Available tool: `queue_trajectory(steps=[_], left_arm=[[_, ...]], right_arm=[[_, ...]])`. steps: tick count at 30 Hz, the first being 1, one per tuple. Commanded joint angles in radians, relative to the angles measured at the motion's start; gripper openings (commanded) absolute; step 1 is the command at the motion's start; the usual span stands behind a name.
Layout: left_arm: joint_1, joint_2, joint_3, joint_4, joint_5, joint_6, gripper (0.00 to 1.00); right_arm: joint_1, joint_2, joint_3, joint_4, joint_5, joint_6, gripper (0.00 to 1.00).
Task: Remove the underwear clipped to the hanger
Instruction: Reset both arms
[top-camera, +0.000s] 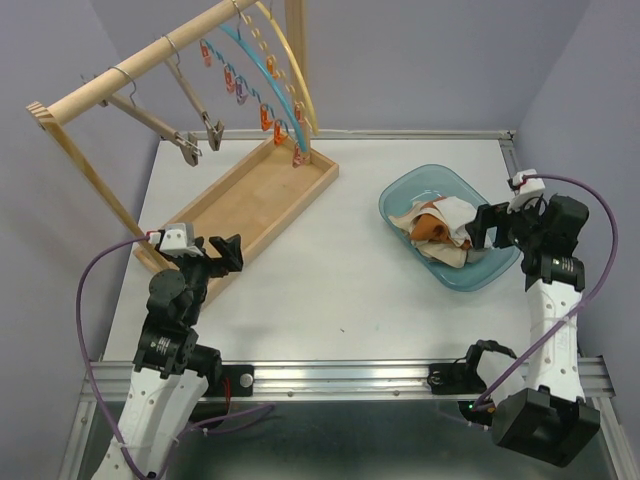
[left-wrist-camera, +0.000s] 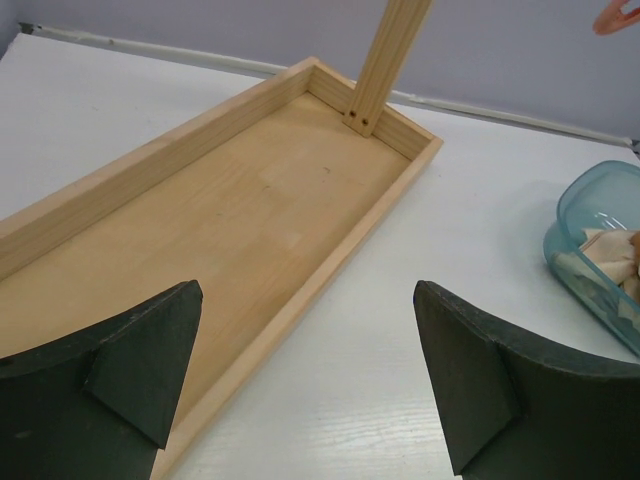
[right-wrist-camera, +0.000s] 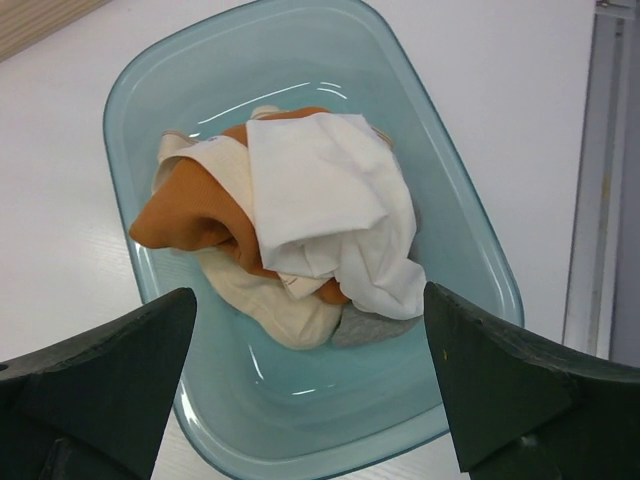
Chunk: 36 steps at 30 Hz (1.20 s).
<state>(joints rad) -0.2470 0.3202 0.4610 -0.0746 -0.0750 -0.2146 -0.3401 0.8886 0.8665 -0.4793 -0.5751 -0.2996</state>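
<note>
The left arm (top-camera: 165, 340) rises from the lower left of the frame. Its left gripper (top-camera: 232, 252) points right, jaws spread wide. The right arm (top-camera: 552, 310) stands at the right edge. Its right gripper (top-camera: 482, 228) points left, jaws equally wide.

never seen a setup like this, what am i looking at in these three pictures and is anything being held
Two robot arms are bolted at the near edge of a white table. One picture looks down on both; the other two come from wrist cameras, so the dark wedges are each arm's own fingers. The left gripper is open by the end of a wooden tray carrying a rack of clip hangers; I see no cloth on them. The right gripper is open above a blue tub holding the underwear: white, rust-orange, cream and grey pieces. Neither gripper holds anything.
</note>
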Motion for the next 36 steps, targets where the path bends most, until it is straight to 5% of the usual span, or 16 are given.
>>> queue_trajectory(steps=[1,7,36], left_arm=[[-0.001,0.014,0.042,0.068,-0.118,0.007,0.99],[0.000,0.039,0.038,0.070,-0.158,-0.006,0.99],[-0.001,-0.010,0.024,0.044,-0.189,-0.048,0.99]], right_arm=[[-0.004,-0.043,-0.046,0.117,0.127,0.082,1.00],[-0.004,-0.126,-0.112,0.223,0.291,0.155,1.00],[-0.004,-0.163,-0.144,0.291,0.365,0.204,1.00]])
